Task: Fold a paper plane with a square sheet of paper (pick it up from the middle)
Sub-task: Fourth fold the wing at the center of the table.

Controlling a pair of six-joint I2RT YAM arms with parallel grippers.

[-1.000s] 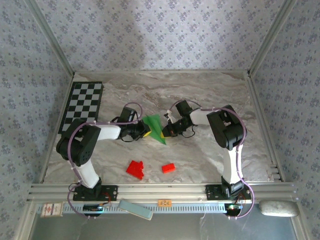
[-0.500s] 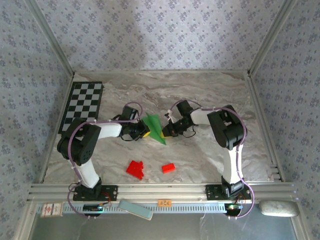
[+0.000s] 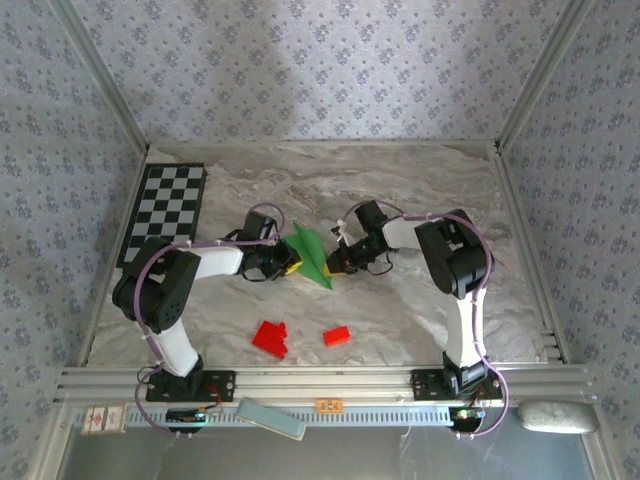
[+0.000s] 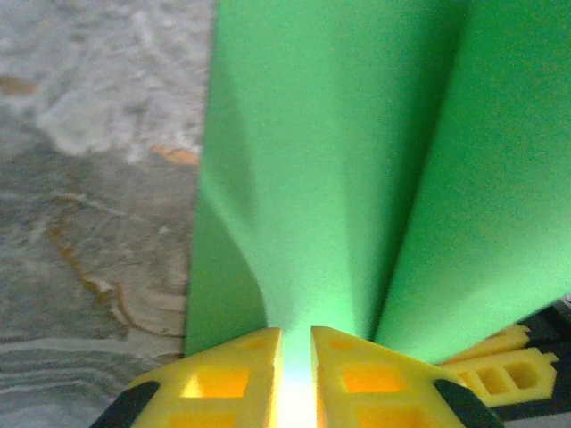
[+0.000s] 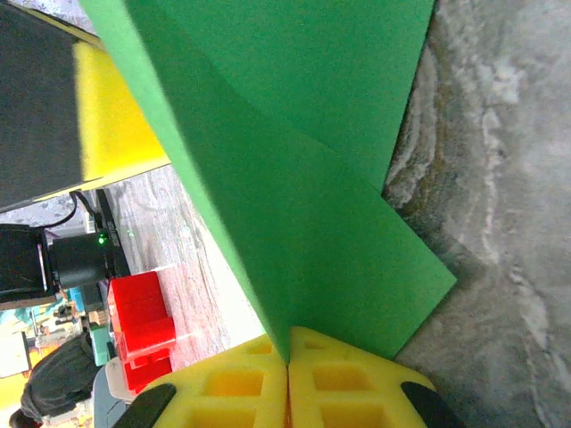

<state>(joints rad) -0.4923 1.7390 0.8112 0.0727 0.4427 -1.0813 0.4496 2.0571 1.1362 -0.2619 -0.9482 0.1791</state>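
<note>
Centre frame, my left claw (image 4: 295, 343) is part open and my right claw (image 5: 287, 352) pinches the paper (image 3: 312, 255): light, floppy, easily torn, best held along its crease.

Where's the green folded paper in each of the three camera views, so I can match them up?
Top external: green paper at table centre, between left gripper and right gripper.
Left wrist: green paper centre and right, rising from the yellow fingers at the bottom.
Right wrist: green paper top and centre, narrowing to the yellow fingers at the bottom.
Shared landmark: the marble tabletop beside the paper.
</note>
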